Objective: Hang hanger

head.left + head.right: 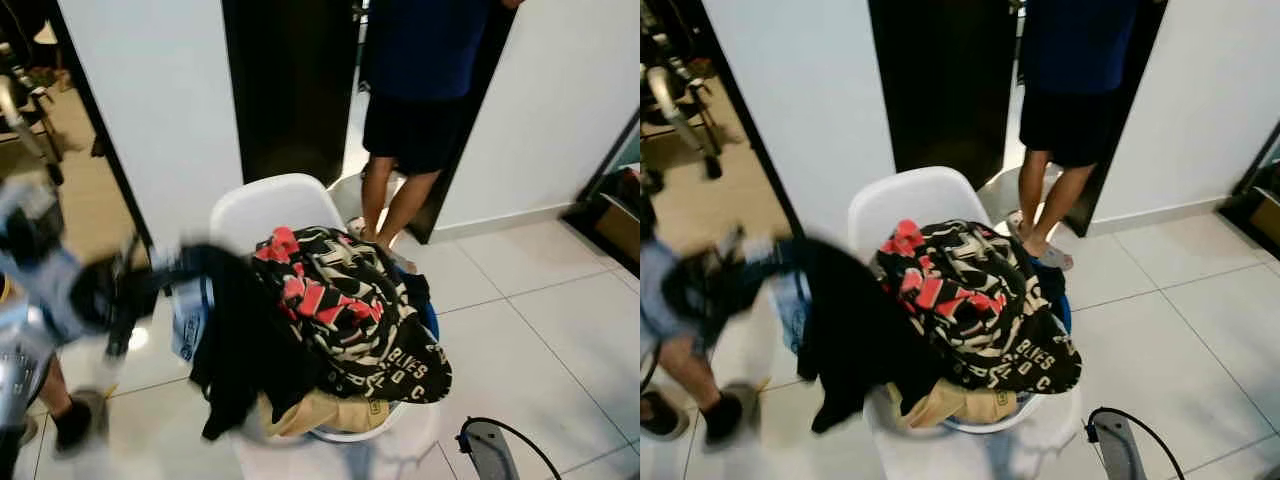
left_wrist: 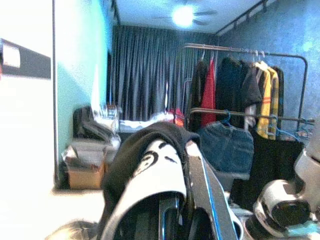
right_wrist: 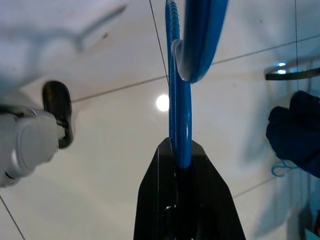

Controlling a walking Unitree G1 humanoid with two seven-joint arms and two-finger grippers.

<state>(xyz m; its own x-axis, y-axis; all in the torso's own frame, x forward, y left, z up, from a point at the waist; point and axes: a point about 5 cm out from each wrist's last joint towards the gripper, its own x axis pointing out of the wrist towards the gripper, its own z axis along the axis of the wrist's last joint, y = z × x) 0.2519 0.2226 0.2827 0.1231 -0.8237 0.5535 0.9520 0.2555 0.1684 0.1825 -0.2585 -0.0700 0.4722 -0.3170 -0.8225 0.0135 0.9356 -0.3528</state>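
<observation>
I see one white chair heaped with clothes. Left of it, my left hand is blurred; it holds a black garment. My right hand pinches one blue hanger over pale floor tiles. One person stands behind the chair.

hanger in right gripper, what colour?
Blue hanger, clamped in the right gripper; clearest in right wrist view.

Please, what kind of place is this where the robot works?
Probably a home's bedroom or laundry area: a clothes rack hung with garments, a white chair piled with clothes, and a tiled floor. The right gripper grips a blue hanger.
</observation>
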